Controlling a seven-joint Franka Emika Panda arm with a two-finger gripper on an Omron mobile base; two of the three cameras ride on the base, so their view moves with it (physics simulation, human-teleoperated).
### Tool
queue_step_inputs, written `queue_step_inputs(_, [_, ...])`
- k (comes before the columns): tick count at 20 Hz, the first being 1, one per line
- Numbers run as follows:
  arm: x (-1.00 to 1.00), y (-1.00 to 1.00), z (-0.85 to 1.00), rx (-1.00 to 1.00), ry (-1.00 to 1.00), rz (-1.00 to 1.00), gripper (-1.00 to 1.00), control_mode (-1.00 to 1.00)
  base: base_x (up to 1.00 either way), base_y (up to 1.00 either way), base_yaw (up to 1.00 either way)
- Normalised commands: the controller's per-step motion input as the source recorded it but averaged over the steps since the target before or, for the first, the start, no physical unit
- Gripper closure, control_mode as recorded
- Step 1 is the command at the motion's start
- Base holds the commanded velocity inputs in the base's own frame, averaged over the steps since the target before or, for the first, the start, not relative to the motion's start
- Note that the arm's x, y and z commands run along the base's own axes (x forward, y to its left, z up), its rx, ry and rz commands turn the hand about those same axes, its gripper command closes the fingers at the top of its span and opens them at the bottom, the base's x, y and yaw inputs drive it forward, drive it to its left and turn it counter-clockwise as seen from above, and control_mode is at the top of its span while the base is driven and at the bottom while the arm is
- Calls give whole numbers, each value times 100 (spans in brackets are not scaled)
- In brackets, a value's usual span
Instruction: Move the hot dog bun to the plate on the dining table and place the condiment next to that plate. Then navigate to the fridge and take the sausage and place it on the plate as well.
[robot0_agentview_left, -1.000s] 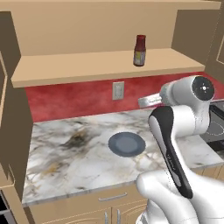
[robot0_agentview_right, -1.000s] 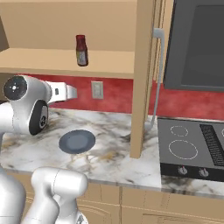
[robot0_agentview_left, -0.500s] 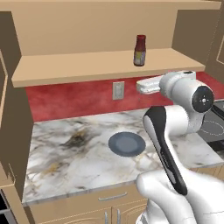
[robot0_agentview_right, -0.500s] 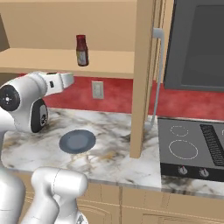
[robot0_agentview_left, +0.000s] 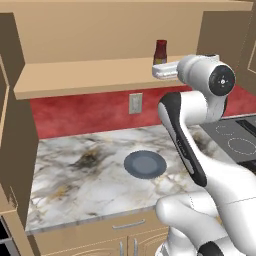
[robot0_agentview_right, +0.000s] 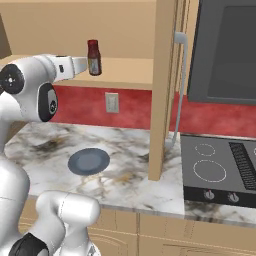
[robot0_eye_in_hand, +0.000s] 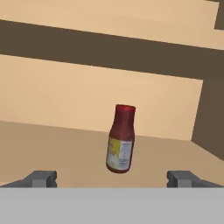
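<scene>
Standing upright on the wooden shelf, the condiment sits centred ahead of the fingers, which are spread wide and hold nothing, one tip at 7 o'clock and one at 5 o'clock of the bottle in the hand view. The gripper is level with the shelf, just short of the bottle. Below, a dark plate lies on the marble table.

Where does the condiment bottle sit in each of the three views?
Left base view: the condiment bottle stands on the wooden shelf, upper right of centre, just behind the hand.
Right base view: the bottle is upper left, on the same shelf, beside the hand's tip.
Hand view: the bottle is at centre, between the open gripper tips.
Shared landmark: the wooden shelf.
</scene>
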Motion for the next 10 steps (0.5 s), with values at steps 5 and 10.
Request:
queue_step_inputs(5, [26, -11, -2, 8, -1, 0, -100, -100, 0, 0, 0])
queue_step_inputs(10, [21, -5, -13, 7, -7, 1, -100, -100, 0, 0, 0])
